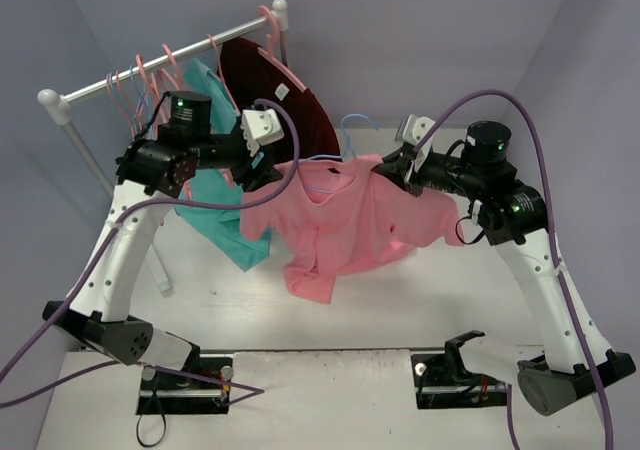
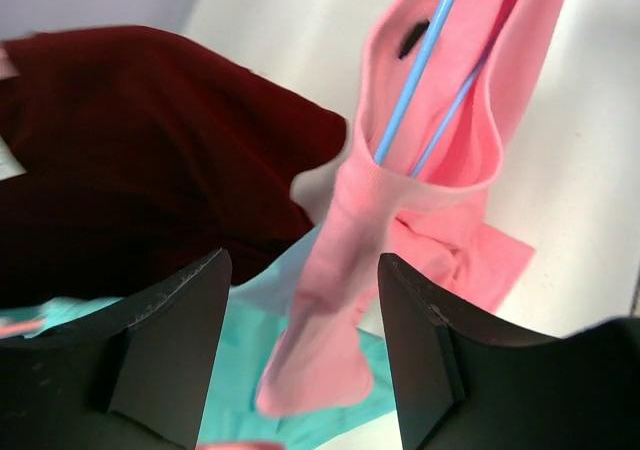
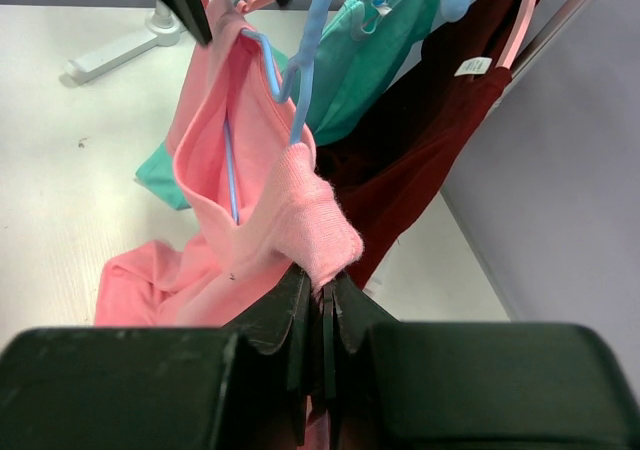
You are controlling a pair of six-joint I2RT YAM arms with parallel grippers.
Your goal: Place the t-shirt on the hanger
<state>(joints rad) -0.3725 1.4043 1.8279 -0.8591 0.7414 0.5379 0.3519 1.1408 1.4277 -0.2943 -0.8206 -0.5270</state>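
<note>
Right hand [image 3: 322, 298] on t-shirt [image 3: 212, 160] shoulder edge

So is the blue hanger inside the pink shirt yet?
Partly inside: the hanger runs down into the t-shirt through its neck opening, and the hook pokes out on top.

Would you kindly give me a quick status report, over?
Left gripper open; right gripper shut on the t-shirt. Hanger inside its collar. Maroon shirt and teal shirt hang close behind.

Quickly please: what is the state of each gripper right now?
Left gripper: open.
Right gripper: closed on the t-shirt.
</note>
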